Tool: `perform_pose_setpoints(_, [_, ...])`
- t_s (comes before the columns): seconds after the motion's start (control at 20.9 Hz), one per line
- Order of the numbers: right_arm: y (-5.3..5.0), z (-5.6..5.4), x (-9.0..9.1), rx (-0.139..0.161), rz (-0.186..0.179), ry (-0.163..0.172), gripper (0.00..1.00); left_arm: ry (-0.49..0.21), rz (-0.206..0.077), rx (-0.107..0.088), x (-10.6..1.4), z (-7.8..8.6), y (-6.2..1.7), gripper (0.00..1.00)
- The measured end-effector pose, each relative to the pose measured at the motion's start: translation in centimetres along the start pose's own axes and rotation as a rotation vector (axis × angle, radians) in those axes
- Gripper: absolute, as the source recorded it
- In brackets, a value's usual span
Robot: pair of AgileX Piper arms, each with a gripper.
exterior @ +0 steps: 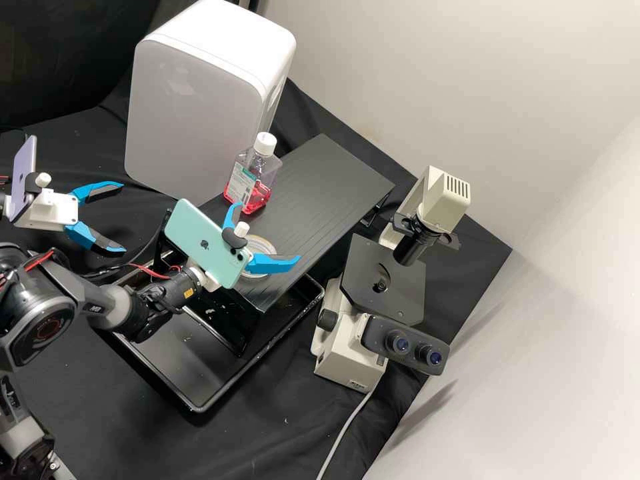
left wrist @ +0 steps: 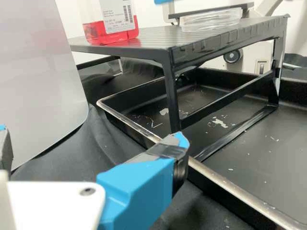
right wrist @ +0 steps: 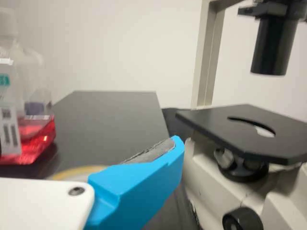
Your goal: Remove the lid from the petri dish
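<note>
On rack (exterior: pixel 333 193), petri dish (exterior: pixel 261 253) beneath end effector (exterior: pixel 269 231)

A black-draped bench (exterior: pixel 280 427) carries a shallow black tray (exterior: pixel 177 357), with a white box-shaped unit (exterior: pixel 200 100) behind the tray and a microscope (exterior: pixel 380 313) just to its right. A black stand (exterior: pixel 327 193) in the tray bears a red-filled flask (exterior: pixel 250 180) and a petri dish (left wrist: pixel 211 18).

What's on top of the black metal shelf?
A clear flask of red liquid and a round clear petri dish. The right gripper, blue fingers open around it, hides part.
</note>
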Motion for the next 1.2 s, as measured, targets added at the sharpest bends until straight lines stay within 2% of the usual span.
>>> perform_pose_setpoints(0.19, [-0.9,0.9,-1.4,-0.004,-0.037,-0.036,1.0,0.0,0.002,0.0,0.0,0.0,0.02,1.0])
perform_pose_setpoints(0.38, [-1.1,1.2,-2.5,-0.005,-0.027,-0.026,1.0,0.0,0.002,0.0,0.0,0.0,0.02,1.0])
perform_pose_setpoints(0.53, [-1.4,1.5,-3.0,-0.007,-0.039,-0.038,1.0,0.0,0.002,0.0,0.0,0.0,0.02,1.0])
perform_pose_setpoints(0.91, [-1.4,1.6,-3.1,-0.008,-0.039,-0.044,1.0,0.0,0.002,0.0,0.0,0.0,0.02,1.0])
perform_pose_setpoints(1.1, [-1.4,2.0,-3.0,-0.008,-0.042,-0.059,1.0,0.0,0.002,0.0,0.0,0.0,0.02,1.0])
perform_pose_setpoints(1.2, [-1.4,2.0,-3.0,-0.006,-0.033,-0.052,1.0,0.0,0.0,0.0,0.0,0.0,-0.03,1.0])
